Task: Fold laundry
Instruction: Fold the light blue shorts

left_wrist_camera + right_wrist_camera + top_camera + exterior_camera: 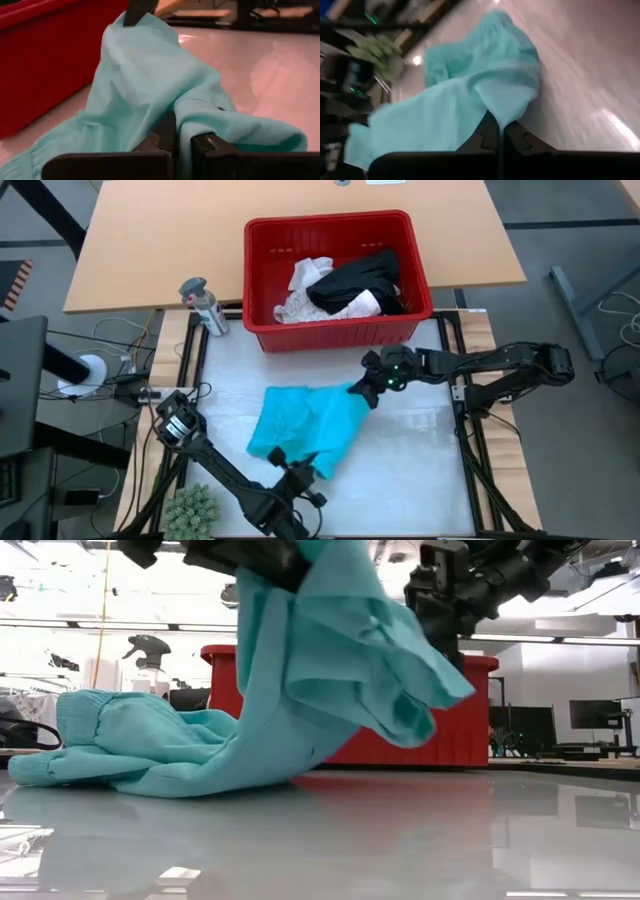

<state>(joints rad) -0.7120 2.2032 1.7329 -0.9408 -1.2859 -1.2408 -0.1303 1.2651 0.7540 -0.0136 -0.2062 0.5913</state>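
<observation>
The teal garment point(300, 422) of the laundry lies mid-table, raised at two places, and its ribbed end point(100, 745) rests on the table. My left gripper point(300, 472) is shut on its near edge. My right gripper point(367, 393) is shut on its far right corner. More laundry, white point(300, 285) and black point(360, 280), lies in the red basket point(262, 240) at the far side. My left gripper pinches a fold of the teal cloth point(186, 114) at the garment's near edge between its two fingers, coming nearly level from the near left. The cloth rises slack from there toward the other gripper. My right gripper pinches the garment's far right corner point(502, 107) between its two fingers, slanting down from the table's right. That corner is lifted clear, and the cloth point(330, 650) drapes in slack folds down to the table.
A spray bottle point(204, 304) stands left of the basket. A small green plant point(190, 510) sits at the near left corner, beside the left arm. Bare white tabletop point(420, 470) lies to the right of and nearer than the garment.
</observation>
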